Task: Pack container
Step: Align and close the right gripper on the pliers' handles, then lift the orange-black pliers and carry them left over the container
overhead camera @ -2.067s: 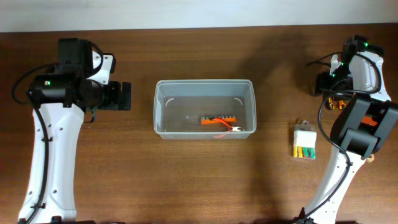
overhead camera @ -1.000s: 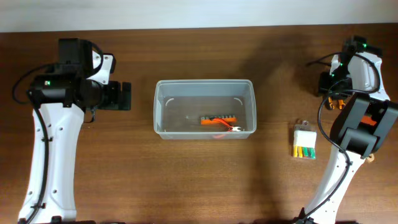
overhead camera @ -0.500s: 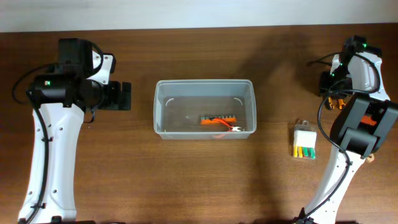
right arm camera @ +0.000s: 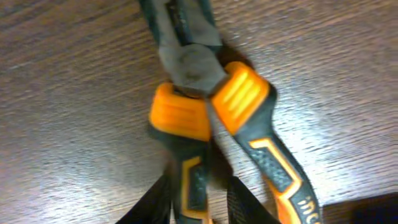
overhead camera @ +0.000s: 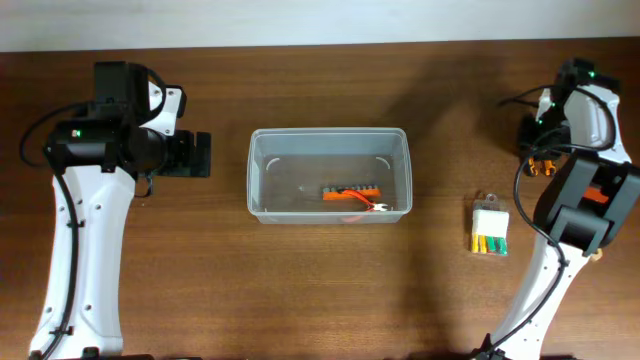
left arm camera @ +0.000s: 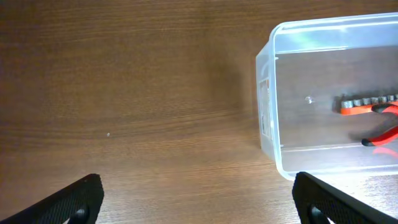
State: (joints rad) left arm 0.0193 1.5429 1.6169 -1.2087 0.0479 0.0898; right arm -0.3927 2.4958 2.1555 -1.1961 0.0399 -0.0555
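Robotics lab bench with a workshop air, dark wood-grain table (overhead camera: 320,290), left arm (overhead camera: 85,230) and right arm (overhead camera: 565,215) standing at its ends, clear container (overhead camera: 253,178) holding an orange socket rail (overhead camera: 350,191), orange-handled pliers (right arm camera: 186,115), case of yellow-green bits (overhead camera: 490,228), pale wall (overhead camera: 300,20) behind.

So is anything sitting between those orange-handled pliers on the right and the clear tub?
Nothing visible does. Only bare table lies between the pliers and the open container. The small case of bits sits off to one side of that line, not on it.
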